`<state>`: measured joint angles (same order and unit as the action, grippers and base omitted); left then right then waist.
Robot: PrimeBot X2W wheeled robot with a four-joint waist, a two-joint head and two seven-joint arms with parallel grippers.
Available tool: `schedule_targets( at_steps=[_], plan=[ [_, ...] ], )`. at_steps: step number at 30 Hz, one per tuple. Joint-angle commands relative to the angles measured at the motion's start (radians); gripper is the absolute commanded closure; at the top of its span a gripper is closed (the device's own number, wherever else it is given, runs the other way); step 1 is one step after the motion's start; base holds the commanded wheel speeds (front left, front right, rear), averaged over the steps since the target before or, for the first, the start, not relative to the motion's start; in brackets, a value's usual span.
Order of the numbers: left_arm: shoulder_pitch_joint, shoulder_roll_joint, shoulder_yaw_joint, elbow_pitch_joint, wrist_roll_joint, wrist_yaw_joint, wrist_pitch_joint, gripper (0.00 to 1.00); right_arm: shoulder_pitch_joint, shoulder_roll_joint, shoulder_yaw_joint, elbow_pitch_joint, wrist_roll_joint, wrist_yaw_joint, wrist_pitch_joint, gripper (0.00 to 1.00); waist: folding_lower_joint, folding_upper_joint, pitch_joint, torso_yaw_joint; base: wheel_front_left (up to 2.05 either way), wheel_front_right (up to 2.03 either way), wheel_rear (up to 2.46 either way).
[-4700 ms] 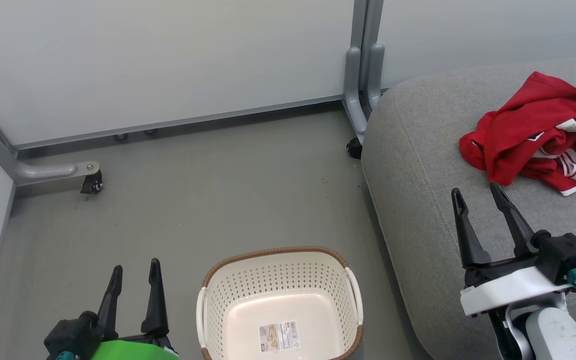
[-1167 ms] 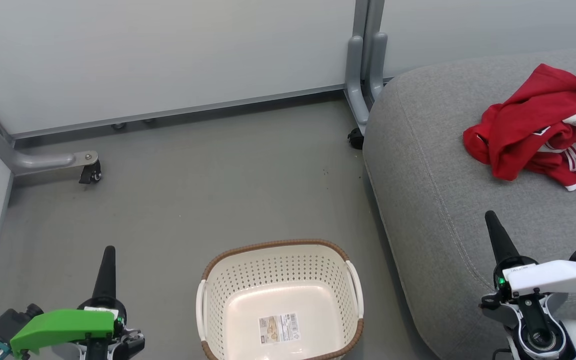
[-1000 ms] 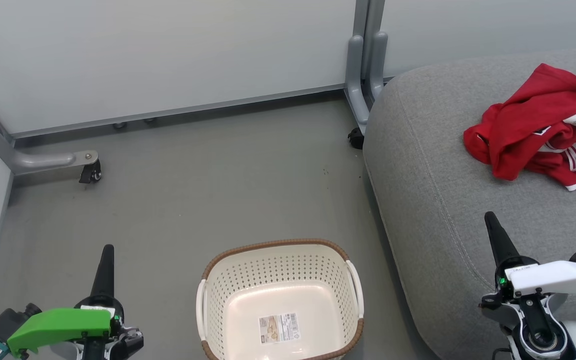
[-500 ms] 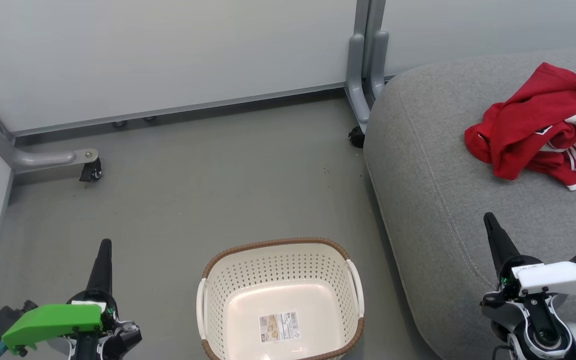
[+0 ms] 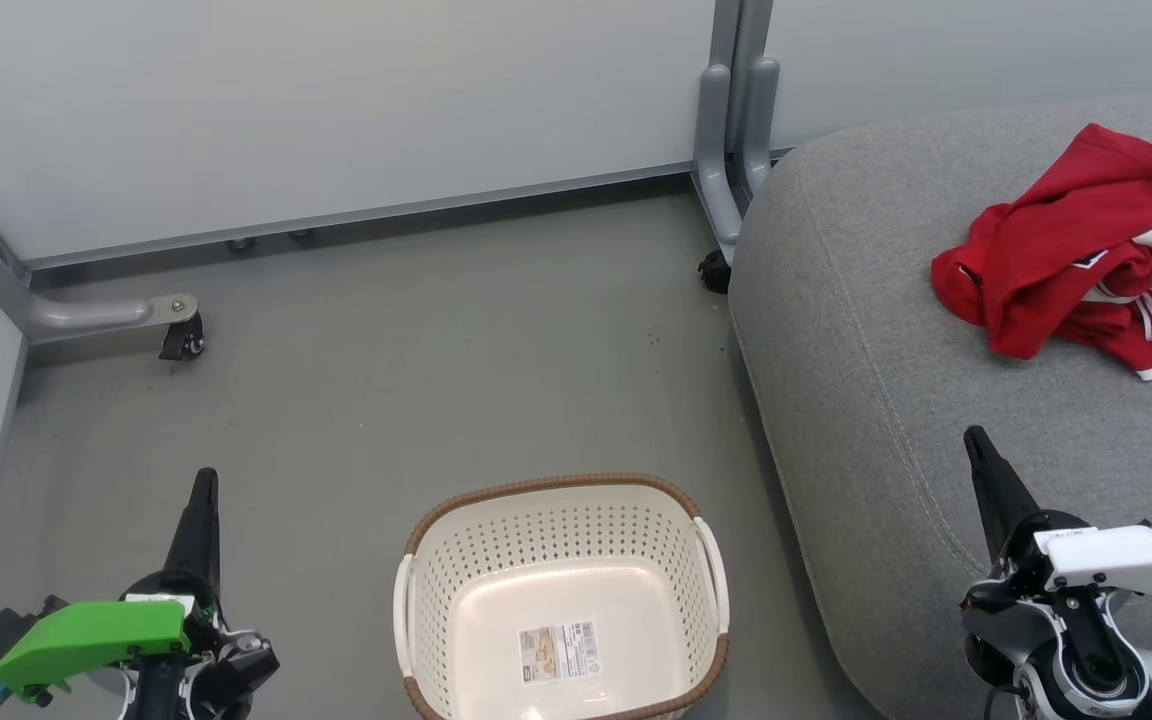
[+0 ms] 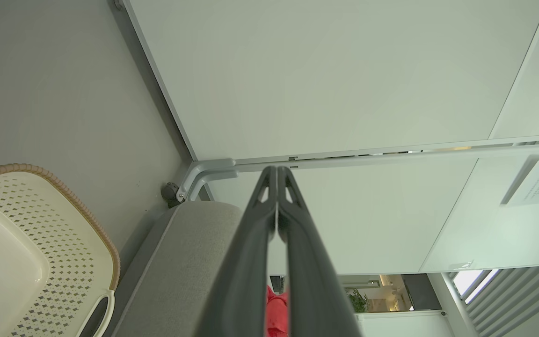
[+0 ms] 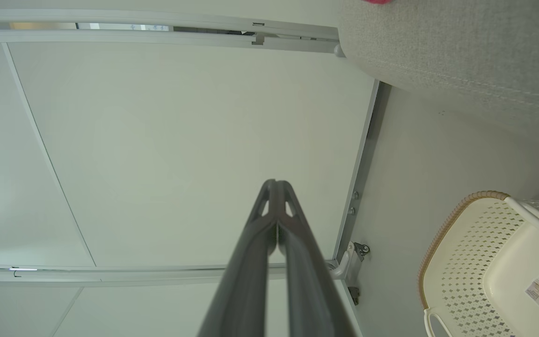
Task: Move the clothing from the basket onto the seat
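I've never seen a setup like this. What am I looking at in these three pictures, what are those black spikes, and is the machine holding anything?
This is a wheeled robot with two arms. The wide picture comes from a camera on its head, looking down at a grey floor. The black spikes are its hands: the left gripper by the green cover and the right gripper by the white one. Each is a pair of long fingers pressed shut, holding nothing. The other two pictures come from cameras on the wrists, looking along those closed fingers toward pale wall panels. On the floor stands a cream basket; its bottom shows a sticker and no clothes. Beside it is a grey seat, and the red clothing lies on it, not moved so far.
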<state>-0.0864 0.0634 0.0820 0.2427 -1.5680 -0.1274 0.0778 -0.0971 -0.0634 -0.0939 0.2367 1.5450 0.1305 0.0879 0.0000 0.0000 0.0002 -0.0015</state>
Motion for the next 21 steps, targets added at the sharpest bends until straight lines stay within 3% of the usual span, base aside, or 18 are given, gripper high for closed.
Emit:
schedule_targets(
  at_steps=[1,21],
  plan=[
    [-0.021,0.005,0.005,0.0,-0.019,-0.005,0.006,1.0,-0.015,0.002,-0.006,0.002,0.021,0.0,0.007,1.0,0.0,0.0,0.0,0.0,0.0,0.0,0.0],
    [-0.028,0.001,0.017,0.003,-0.06,-0.006,0.025,1.0,-0.013,0.008,-0.016,0.009,0.074,0.0,0.025,1.0,0.0,0.0,0.003,0.002,0.0,0.0,0.0]
  ],
)
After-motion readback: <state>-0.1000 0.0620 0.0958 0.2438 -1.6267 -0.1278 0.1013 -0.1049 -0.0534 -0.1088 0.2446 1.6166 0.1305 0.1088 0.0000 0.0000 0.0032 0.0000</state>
